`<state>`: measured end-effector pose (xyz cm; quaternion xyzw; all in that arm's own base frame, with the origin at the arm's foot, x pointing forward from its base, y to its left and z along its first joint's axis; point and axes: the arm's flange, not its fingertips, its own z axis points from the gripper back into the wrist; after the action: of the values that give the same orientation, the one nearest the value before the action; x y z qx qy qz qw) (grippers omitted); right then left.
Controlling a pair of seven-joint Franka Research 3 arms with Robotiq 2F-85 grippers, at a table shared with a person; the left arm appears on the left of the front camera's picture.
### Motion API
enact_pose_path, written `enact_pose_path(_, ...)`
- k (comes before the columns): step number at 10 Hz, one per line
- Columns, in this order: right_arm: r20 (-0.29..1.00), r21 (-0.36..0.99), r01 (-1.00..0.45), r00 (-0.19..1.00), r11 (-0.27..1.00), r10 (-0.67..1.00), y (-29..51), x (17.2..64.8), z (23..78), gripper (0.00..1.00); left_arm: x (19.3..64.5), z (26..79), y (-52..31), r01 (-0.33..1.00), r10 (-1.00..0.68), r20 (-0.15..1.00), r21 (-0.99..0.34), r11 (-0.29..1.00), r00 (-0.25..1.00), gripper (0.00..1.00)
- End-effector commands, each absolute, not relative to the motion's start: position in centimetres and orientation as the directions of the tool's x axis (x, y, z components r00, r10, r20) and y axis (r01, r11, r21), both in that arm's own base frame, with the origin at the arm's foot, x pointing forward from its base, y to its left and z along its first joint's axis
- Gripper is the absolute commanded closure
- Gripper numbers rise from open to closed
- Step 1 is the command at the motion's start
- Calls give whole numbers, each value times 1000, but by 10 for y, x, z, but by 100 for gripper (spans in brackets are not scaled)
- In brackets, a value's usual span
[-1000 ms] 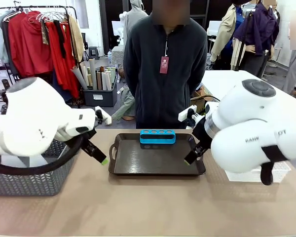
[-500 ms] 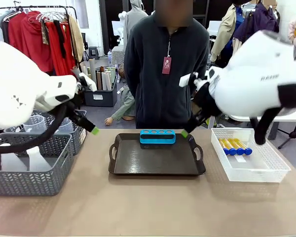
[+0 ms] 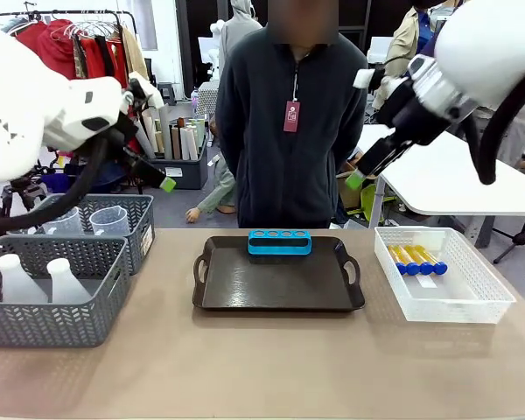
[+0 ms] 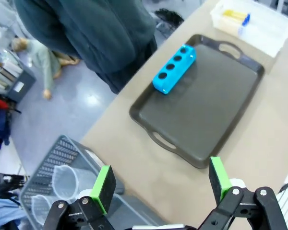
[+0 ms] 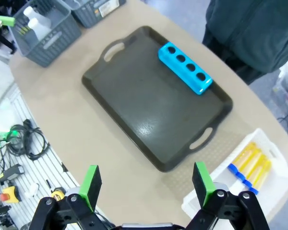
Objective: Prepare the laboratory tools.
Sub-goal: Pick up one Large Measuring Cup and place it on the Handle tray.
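Dark plastic tray point(image 3: 271, 284) at mid-table, a handle at its left and right ends. Its floor is bare apart from a small blue four-hole rack point(image 3: 280, 242) standing along its far edge, all holes unfilled.

Bare tan tabletop point(image 3: 245, 367) runs along the whole near side and in strips on either side of the tray.

At the left edge are two grey mesh baskets. The near basket point(image 3: 61, 319) holds two white conical flasks point(image 3: 66, 282). The far basket point(image 3: 136, 229) holds two clear measuring beakers point(image 3: 109, 219).

At the right edge, a white lattice basket point(image 3: 455, 302) holds yellow blue-capped test tubes point(image 3: 416, 258) lying at its far end.

A person point(image 3: 293, 131) in a dark top stands close against the far edge, behind the rack.

Both arms hang high above the table, well apart from every object, one up at the left and one up at the right.

From the front, just one green tip of each gripper is plain. In the wrist views, the left gripper point(image 4: 161, 178) and the right gripper point(image 5: 147, 183) each have their pads spread wide with nothing between them.

The right wrist view also looks past the table's near edge to cables point(image 5: 24, 139) lying below.
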<state>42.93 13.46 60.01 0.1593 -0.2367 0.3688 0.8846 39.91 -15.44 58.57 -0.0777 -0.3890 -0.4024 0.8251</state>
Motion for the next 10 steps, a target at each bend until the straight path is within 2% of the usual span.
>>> enact_pose_path(1, 552, 135, -741, 607, 657, 572, 121, 443, 615, 0, 409, 609, -146, 730, -622, 686, 194, 656, 377, 0)
enact_pose_path(4, 595, 98, -737, 582, 669, 554, 112, 449, 639, 0, 415, 635, -146, 755, -612, 677, 126, 644, 409, 0)
enact_pose_path(5, 637, -27, -710, 531, 704, 559, 122, 438, 625, 0, 409, 624, -145, 727, -607, 695, 177, 664, 385, 0)
enact_pose_path(6, 572, 99, -713, 612, 694, 547, 110, 443, 639, 0, 409, 624, -145, 727, -607, 695, 177, 664, 385, 0)
enact_pose_path(9, 583, 66, -712, 596, 699, 552, 115, 443, 638, 0, 410, 631, -147, 731, -614, 683, 171, 661, 395, 0)
enact_pose_path(10, 608, 52, -756, 542, 653, 580, 118, 445, 641, 0, 408, 633, -150, 759, -623, 676, 143, 635, 393, 0)
